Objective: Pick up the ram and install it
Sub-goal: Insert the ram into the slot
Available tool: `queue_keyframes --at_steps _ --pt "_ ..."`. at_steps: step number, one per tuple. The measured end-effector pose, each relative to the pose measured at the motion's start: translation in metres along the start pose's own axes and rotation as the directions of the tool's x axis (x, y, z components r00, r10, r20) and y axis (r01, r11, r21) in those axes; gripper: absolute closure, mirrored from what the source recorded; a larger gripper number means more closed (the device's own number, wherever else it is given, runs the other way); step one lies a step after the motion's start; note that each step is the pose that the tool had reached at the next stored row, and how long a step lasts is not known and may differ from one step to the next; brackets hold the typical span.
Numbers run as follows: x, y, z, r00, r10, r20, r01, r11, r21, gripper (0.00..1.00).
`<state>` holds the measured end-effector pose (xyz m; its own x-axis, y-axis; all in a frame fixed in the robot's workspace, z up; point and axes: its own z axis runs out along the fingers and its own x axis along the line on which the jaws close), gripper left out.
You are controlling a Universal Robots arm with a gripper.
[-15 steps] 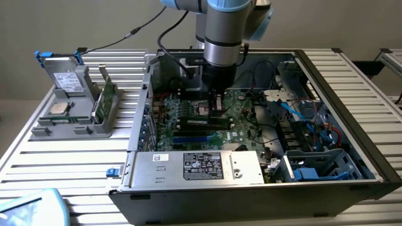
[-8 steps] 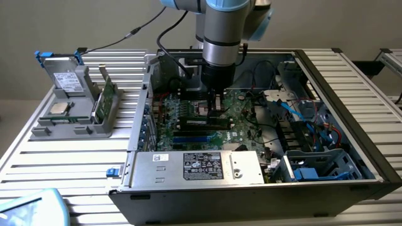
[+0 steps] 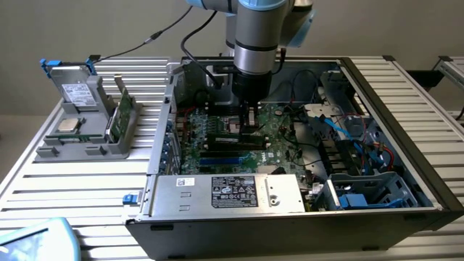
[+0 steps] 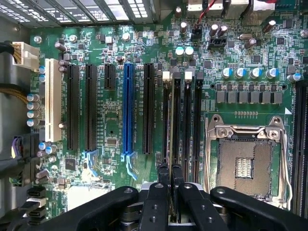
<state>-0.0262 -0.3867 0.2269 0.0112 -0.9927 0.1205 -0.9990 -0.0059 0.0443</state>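
Down inside the open dark grey computer case (image 3: pixel 290 234), the arm's black two-fingered gripper (image 4: pixel 170 174) is clenched on the ram (image 4: pixel 168 139). The ram is a long, thin, dark green circuit-board stick, seen edge-on along the outermost of the long black plastic memory slots (image 4: pixel 176 120). Whether it is seated or only resting on top I cannot tell. From where I stand, the worry is a stick slightly off line or tilted in the grip. Pressed that way, it could jam against the white end latch (image 4: pixel 167 75), bend, or strain the green motherboard (image 4: pixel 110 139). Just beside the slots lies the open silver processor socket (image 4: pixel 245 163), and a slip could damage its bare contacts. Farther out, on the near side, the silver power supply box (image 3: pixel 174 202) carries a black-and-white label (image 3: pixel 233 191) with print too small to read. The white lettering by the blue slot (image 4: pixel 128 110) is also too small to read.
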Motion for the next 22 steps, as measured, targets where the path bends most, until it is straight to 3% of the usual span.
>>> queue_keyframes --at_steps 3,9,16,22 --pt "-0.0001 0.0001 -0.0008 1.0000 0.000 0.0000 0.000 1.0000 0.0023 0.87" --pt "-0.0003 0.0000 -0.0012 1.0000 0.004 0.0002 -0.004 0.9999 0.0133 0.87" --pt "-0.0003 0.0045 -0.0016 1.0000 0.007 -0.0006 -0.007 0.9998 0.0169 0.87" --pt "0.0000 0.0053 -0.0047 1.0000 0.010 -0.0006 -0.010 0.9997 0.0239 0.87"
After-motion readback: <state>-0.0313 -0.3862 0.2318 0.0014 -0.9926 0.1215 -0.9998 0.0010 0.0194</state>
